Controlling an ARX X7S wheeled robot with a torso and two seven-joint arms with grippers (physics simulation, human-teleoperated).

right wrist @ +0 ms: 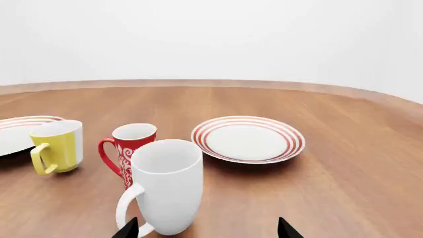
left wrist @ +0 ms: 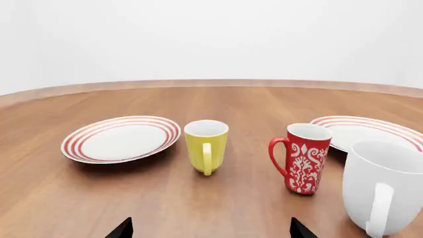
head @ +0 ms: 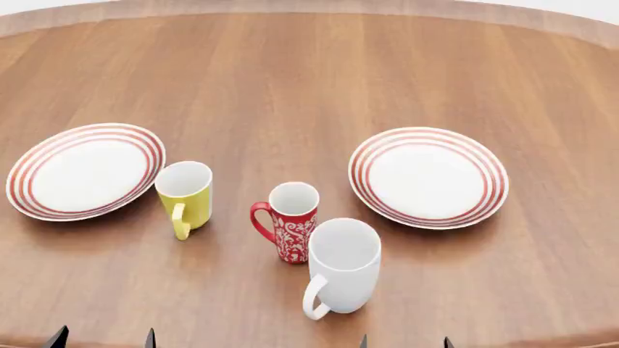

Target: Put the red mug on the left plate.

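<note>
A: Where is the red mug [head: 292, 230] sitting?
B: Upright on the desk [head: 290, 87], between the yellow mug [head: 185, 197] and white mug [head: 341, 267], apart from the left plate [head: 85, 171].
A: Pincers?
B: Both the left pincer [left wrist: 210, 229] and right pincer [right wrist: 206, 229] are gaping wide, gripping nothing.

On the wooden table [head: 290, 80] are counted 2 plates, at 9 o'clock [head: 85, 170] and 3 o'clock [head: 428, 176], and 3 mugs: 1 red [head: 290, 230], 1 yellow [head: 185, 197], 1 white [head: 341, 268].

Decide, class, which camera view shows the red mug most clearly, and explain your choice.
The left wrist view is best: the red mug stands whole and unobstructed, with its handle and white pattern plain. The head view shows the red mug from above, the white mug overlapping its base. In the right wrist view that white mug covers part of it.
</note>
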